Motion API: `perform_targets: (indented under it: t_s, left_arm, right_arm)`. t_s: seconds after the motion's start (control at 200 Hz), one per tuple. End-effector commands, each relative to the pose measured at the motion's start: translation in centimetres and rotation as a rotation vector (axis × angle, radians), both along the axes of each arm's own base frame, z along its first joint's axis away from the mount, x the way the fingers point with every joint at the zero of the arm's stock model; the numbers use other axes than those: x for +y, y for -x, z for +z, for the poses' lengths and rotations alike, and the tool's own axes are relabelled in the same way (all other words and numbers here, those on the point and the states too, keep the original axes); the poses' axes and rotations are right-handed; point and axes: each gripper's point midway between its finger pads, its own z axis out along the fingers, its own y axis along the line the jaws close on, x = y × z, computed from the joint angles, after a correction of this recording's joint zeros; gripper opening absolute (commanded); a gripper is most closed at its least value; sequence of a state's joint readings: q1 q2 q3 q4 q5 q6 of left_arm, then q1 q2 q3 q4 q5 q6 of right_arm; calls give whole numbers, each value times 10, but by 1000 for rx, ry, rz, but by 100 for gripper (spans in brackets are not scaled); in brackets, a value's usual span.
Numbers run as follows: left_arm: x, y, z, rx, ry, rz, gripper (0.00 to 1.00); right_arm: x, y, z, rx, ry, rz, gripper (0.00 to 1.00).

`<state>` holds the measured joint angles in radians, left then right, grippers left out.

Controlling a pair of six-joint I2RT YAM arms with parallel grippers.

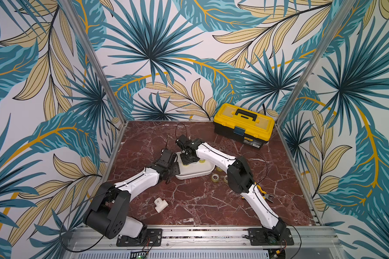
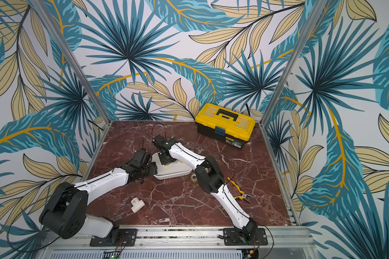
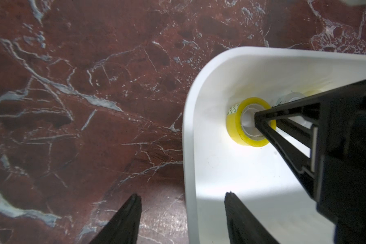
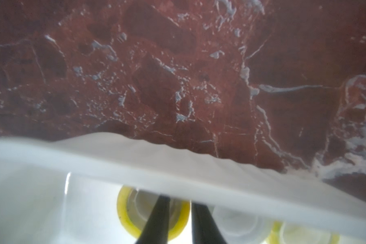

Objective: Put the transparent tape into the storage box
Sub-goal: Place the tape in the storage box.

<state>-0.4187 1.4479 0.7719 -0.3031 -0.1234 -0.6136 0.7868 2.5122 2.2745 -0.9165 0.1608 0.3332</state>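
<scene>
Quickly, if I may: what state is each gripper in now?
Left gripper: open, astride the box rim, empty.
Right gripper: astride the wall of a tape roll in the box; grip cannot be told.

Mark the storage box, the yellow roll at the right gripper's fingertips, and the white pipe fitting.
storage box (image 1: 192, 176): in a top view, its near wall
yellow roll (image 3: 234, 124): left wrist view, its outer band
white pipe fitting (image 1: 161, 204): in a top view, the tee's middle
</scene>
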Motion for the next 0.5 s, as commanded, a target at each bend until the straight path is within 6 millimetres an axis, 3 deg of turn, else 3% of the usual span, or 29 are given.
perform_targets:
  t_s: [0.0, 0.256, 0.396, 0.496]
  left_arm:
    - [2, 0, -5, 2, -22, -1, 68]
    - [2, -8, -2, -5, -54, -16, 67]
    - [5, -17, 1, -12, -70, -19, 62]
    - [8, -25, 4, -20, -77, -14, 62]
  right_arm:
    - [0, 0, 20, -19, -14, 12, 29]
    - [8, 2, 56, -44, -92, 27, 34]
    - [8, 2, 94, -95, -136, 37, 60]
    - [2, 3, 118, -137, -142, 42, 71]
